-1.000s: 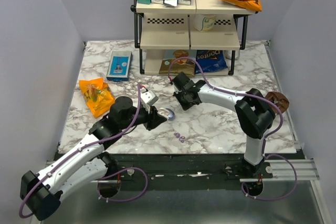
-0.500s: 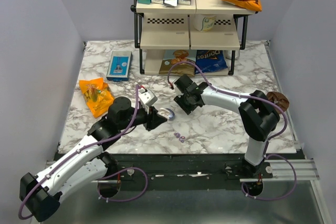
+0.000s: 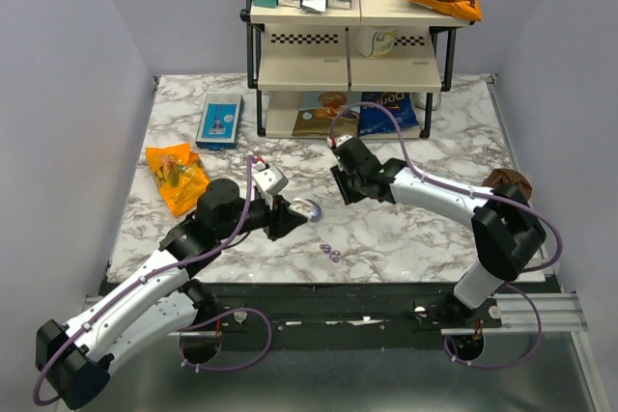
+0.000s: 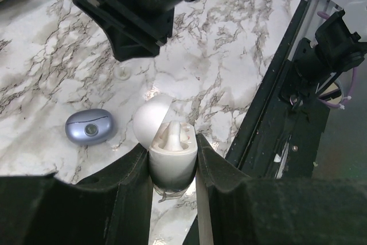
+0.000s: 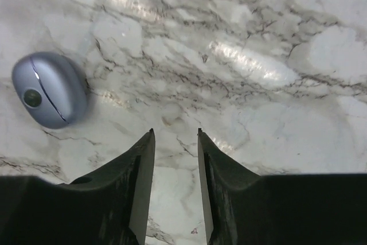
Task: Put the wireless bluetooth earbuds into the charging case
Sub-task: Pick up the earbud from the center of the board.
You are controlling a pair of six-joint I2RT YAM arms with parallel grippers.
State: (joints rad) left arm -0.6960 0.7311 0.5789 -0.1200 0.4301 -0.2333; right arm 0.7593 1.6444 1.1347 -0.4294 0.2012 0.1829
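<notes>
**Charging case** (image 5: pixel 50 97): lavender-blue, glossy, lid closed, lying flat on the marble tabletop (image 5: pixel 258 38).

**Handling, as judged:** the case must be seized and opened before any bud can go in. Approach square to its short axis, close gently on the slippery shell, and keep the lid seam free of the fingers.

**Earbuds** (image 3: pixel 330 252): small purple pair, loose on the marble toward the near edge, apart from the case.

**Right gripper** (image 5: pixel 175 136): fingers apart, empty, over bare marble. In the wrist view the case lies off to its left, near but not between the fingers.

**Left gripper** (image 4: pixel 172 144): clamped on a white oval case (image 4: pixel 171 164) with its lid up and no bud inside. The lavender case lies just beside it, untouched.
</notes>
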